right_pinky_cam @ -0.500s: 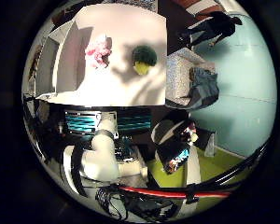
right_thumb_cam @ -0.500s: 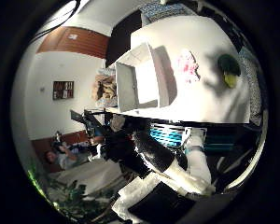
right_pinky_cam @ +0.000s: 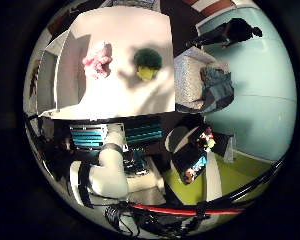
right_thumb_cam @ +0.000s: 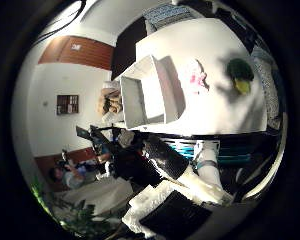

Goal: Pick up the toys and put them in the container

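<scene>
A pink soft toy [right_pinky_cam: 96,60] and a green and yellow soft toy [right_pinky_cam: 147,62] lie on a white table [right_pinky_cam: 120,95], a short way from each other. A white open container [right_thumb_cam: 145,92] stands on the same table beside the pink toy [right_thumb_cam: 196,74]; the green toy [right_thumb_cam: 239,73] lies further along. The hand is high above the table, away from the toys. White and black parts of the arm and hand [right_pinky_cam: 110,170] show at the near edge of the little finger side view, and in the thumb side view [right_thumb_cam: 185,165].
A grey chair with dark cloth [right_pinky_cam: 212,88] stands beside the table in front of a pale blue wall. A green mat [right_pinky_cam: 235,175] lies near. Striped teal storage [right_pinky_cam: 110,132] sits under the table's edge. A room with a wall picture [right_thumb_cam: 68,98] is behind.
Both views have shifted a little: the table and toys sit slightly further toward the picture edge, so the camera moved. The toys and the container lie as before.
</scene>
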Robot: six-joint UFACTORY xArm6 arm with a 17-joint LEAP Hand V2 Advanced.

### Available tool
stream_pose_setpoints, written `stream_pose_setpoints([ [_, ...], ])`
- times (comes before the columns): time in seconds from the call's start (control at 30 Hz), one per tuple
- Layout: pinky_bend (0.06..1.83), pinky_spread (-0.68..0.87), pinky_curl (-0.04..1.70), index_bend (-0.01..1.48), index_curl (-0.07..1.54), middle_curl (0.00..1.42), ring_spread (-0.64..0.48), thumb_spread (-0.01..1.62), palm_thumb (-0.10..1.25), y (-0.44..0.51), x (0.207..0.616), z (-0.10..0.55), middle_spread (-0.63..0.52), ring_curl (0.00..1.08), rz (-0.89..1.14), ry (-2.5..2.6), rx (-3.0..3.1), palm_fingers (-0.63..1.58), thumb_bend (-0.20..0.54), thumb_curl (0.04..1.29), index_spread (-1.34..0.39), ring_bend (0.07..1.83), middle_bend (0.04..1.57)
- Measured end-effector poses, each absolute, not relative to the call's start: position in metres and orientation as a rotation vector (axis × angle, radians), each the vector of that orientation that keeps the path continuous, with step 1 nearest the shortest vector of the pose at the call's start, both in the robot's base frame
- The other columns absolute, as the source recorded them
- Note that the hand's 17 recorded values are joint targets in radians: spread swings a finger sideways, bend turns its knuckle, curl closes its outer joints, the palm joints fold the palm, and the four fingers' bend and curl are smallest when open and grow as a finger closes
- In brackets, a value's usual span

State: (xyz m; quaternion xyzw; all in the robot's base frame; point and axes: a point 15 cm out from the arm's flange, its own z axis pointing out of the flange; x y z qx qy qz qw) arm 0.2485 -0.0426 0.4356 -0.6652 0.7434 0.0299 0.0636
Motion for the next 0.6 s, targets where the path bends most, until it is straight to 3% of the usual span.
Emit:
stream_pose_setpoints([
  [0.23,0.54,0.48,0.24,0.16,0.27,0.33,0.20,1.19,0.49,-0.052,0.268,0.435,0.04,0.20,0.048,2.276,-1.879,0.25,-0.016,0.28,-0.24,0.55,0.30],
  [0.37,0.56,0.49,0.24,0.14,0.26,0.33,0.21,1.19,0.50,-0.048,0.271,0.387,0.06,0.20,0.144,2.326,-1.856,0.24,-0.017,0.29,-0.21,0.58,0.30],
  [0.6,0.64,0.51,0.25,0.14,0.24,0.33,0.24,1.17,0.52,-0.042,0.297,0.354,0.11,0.20,0.103,2.331,-1.816,0.20,-0.019,0.30,-0.17,0.61,0.32],
])
